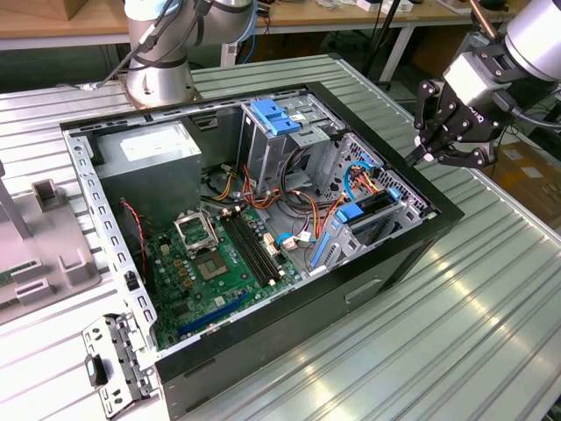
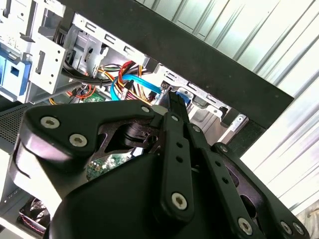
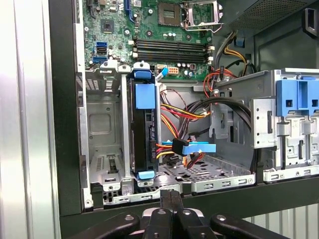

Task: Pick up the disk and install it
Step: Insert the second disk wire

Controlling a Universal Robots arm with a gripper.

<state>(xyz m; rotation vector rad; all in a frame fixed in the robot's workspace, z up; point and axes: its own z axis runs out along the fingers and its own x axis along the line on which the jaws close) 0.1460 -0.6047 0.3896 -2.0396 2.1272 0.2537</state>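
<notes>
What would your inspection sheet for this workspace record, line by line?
Surface: ribbed metal table carrying an open computer case.
Job's things: disk with blue rails stands on edge in a bay of the drive cage.
Clutter: grey fixture at the exterior view's left; metal bracket by the case corner.
Grippers: gripper above the case's edge, fingers together, holding nothing.
Cables: red, yellow and black wires and a blue cable inside the case.
Surroundings: arm base; wooden bench behind.
</notes>
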